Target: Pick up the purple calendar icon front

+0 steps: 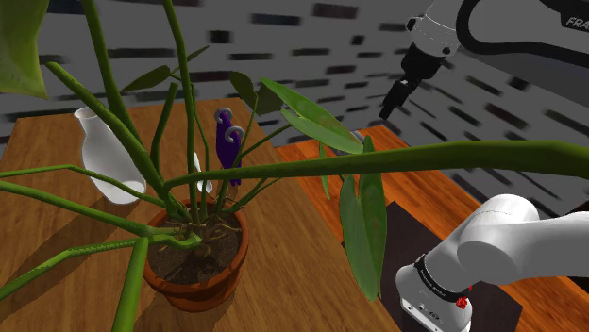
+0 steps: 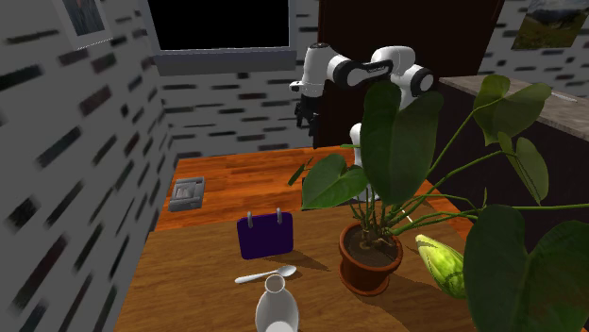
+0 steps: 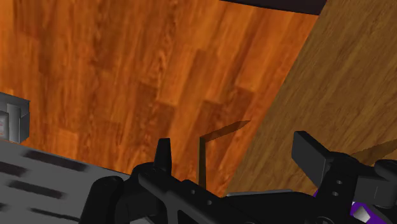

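You had the purple calendar (image 2: pixel 264 236) standing upright on the desk (image 2: pixel 189 273). It sat on the second exterior view's left of the potted plant (image 2: pixel 370 264), with a spoon (image 2: pixel 264 275) and a white vase (image 2: pixel 277 311) on its near side. From the shoulder view it showed nearly edge-on, behind the plant's stems.

It looked like a thin, stiff panel topped by two small rings (image 2: pixel 250 219), so you could judge it light and easy to tip at a nudge. Its flat faces were probably smooth and a little slippery. The best hold seemed to be across its thin thickness, at the top edge between the rings, coming straight down so that neither finger pushed it over. The long leaves and stems close by looked likely to brush the arm on the way in.

Your gripper (image 2: pixel 307 121) was spread and held nothing; the wrist view showed the two fingers (image 3: pixel 309 153) well apart. The arm was raised with its elbow high and the hand pointing downward. The hand hung over the wooden floor (image 2: pixel 245 179), just beyond the desk's far edge and well apart from the calendar.
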